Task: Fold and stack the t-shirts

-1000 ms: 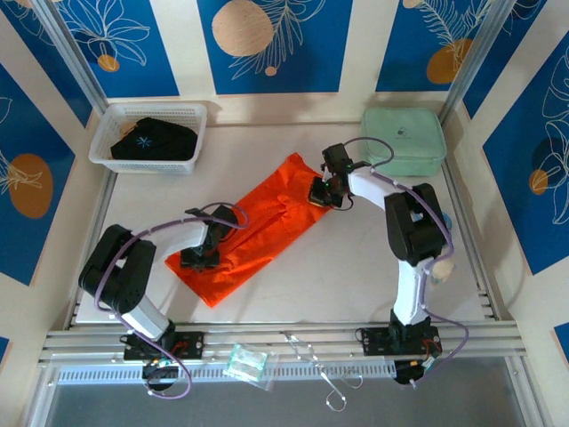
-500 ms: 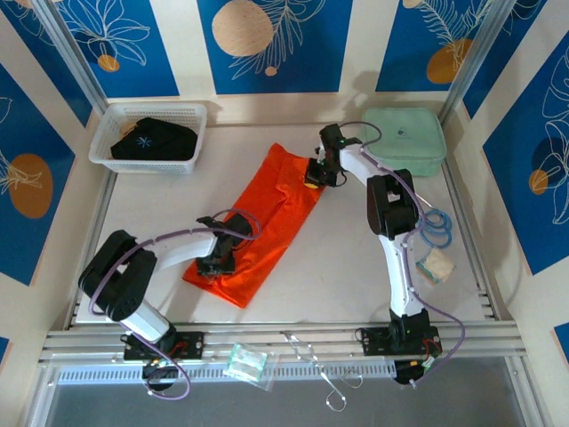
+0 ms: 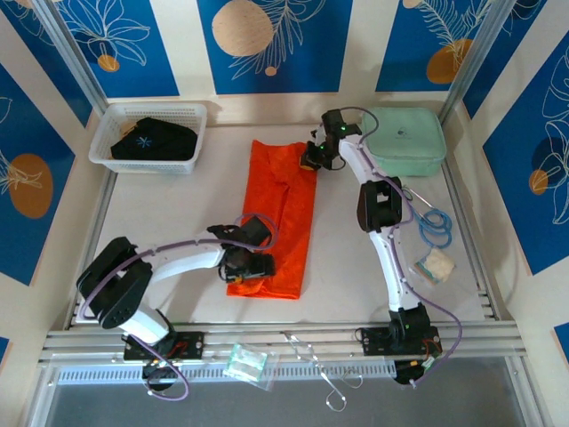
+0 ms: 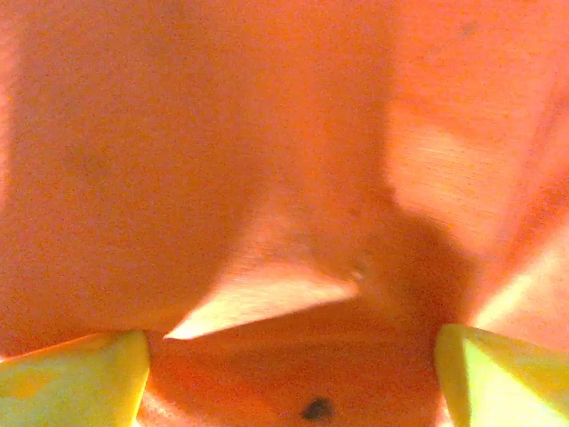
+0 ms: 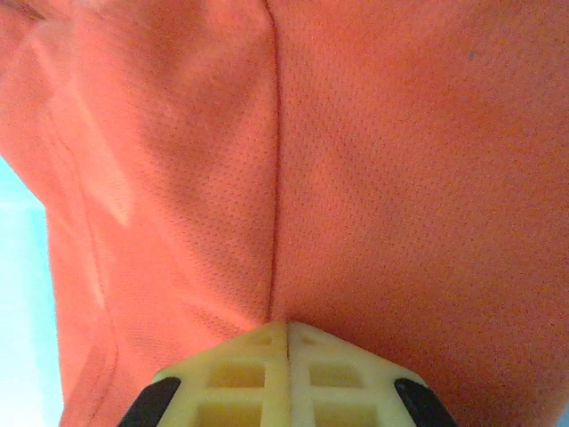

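Note:
The bright orange t-shirt, folded into a long strip, lies on the table running from back to front. My right gripper is at its far right corner; in the right wrist view its fingers are shut together with the orange cloth pinched between them. My left gripper hovers at the strip's near left corner. Its yellow fingertips stand wide apart over the orange cloth, and the left gripper is open. A black t-shirt with a light-blue mark lies in the white mesh basket.
A mint-green case stands at the back right, close to the right arm. A blue cable coil and a small white bundle lie at the right edge. A clear bag and scissors rest on the front rail.
Both arms swung the orange shirt from a diagonal lie to straight back-to-front. The left gripper opened and let go of the near end; the right moved farther back, still shut.

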Available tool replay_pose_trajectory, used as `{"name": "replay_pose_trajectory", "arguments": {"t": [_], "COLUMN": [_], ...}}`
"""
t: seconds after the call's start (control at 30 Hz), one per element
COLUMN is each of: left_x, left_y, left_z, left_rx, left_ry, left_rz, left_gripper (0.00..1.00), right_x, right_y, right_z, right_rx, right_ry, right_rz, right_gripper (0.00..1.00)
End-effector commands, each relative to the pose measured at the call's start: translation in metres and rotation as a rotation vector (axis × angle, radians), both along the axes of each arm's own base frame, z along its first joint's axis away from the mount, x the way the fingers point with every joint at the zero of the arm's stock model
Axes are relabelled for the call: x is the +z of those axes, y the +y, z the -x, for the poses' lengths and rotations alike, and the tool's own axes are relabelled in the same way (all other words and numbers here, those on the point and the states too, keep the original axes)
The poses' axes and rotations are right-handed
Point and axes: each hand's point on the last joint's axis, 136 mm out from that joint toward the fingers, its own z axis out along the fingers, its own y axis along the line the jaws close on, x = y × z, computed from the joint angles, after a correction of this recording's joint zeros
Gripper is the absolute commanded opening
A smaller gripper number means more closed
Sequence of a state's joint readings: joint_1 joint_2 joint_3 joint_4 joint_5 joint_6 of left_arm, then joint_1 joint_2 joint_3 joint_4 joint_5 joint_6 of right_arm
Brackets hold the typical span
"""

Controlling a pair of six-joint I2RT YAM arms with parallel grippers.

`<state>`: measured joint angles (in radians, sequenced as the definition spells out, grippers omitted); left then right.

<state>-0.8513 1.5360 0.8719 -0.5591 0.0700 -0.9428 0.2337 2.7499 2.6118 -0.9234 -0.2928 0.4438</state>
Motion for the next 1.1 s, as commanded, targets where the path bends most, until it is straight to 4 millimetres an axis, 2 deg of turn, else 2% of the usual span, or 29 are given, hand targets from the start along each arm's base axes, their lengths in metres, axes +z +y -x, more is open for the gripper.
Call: {"name": "replay_pose_trajectory", "arguments": {"t": [0.0, 0.1, 0.13, 0.23, 0.3, 0.37, 0.43, 0.47, 0.57, 0.67, 0.8, 0.97, 1.07], "left_x": [0.049, 0.078, 0.085, 0.095, 0.090, 0.075, 0.057, 0.048, 0.027, 0.007, -0.015, -0.035, -0.044], "left_y": [-0.036, -0.028, -0.021, 0.008, 0.027, 0.035, 0.034, 0.032, 0.019, 0.009, 0.012, 0.012, 0.009], "left_z": [-0.007, -0.012, -0.014, -0.018, -0.020, -0.023, -0.027, -0.029, -0.028, -0.022, -0.008, 0.012, 0.020], "left_rx": [-0.072, -0.094, -0.094, -0.085, -0.069, -0.057, -0.046, -0.044, -0.062, -0.073, -0.063, -0.025, -0.001], "left_ry": [-0.067, -0.138, -0.156, -0.191, -0.182, -0.151, -0.128, -0.121, -0.079, -0.036, 0.011, 0.060, 0.082], "left_rz": [0.172, 0.152, 0.122, -0.008, -0.083, -0.104, -0.077, -0.060, -0.017, 0.017, 0.002, 0.015, 0.028], "left_gripper": [0.90, 0.95, 0.96, 0.98, 0.96, 0.88, 0.78, 0.72, 0.57, 0.51, 0.47, 0.47, 0.47], "right_x": [0.082, 0.127, 0.131, 0.145, 0.140, 0.129, 0.116, 0.102, 0.076, 0.053, 0.025, -0.008, -0.021], "right_y": [-0.002, -0.010, -0.013, -0.018, -0.020, -0.016, -0.010, -0.009, 0.003, 0.014, 0.022, 0.018, 0.009], "right_z": [-0.001, 0.016, 0.023, 0.063, 0.100, 0.136, 0.169, 0.186, 0.218, 0.230, 0.231, 0.224, 0.212], "right_rx": [0.046, 0.061, 0.055, 0.031, 0.002, -0.012, -0.018, -0.023, -0.020, -0.005, -0.013, -0.030, -0.034], "right_ry": [-0.137, -0.200, -0.201, -0.184, -0.137, -0.104, -0.080, -0.055, 0.005, 0.044, 0.085, 0.141, 0.159], "right_rz": [-0.050, -0.009, 0.010, 0.039, 0.028, 0.001, -0.028, -0.029, -0.053, -0.034, 0.003, 0.063, 0.107], "right_gripper": [0.00, 0.00, 0.00, 0.00, 0.00, 0.00, 0.00, 0.00, 0.00, 0.00, 0.00, 0.00, 0.00]}}
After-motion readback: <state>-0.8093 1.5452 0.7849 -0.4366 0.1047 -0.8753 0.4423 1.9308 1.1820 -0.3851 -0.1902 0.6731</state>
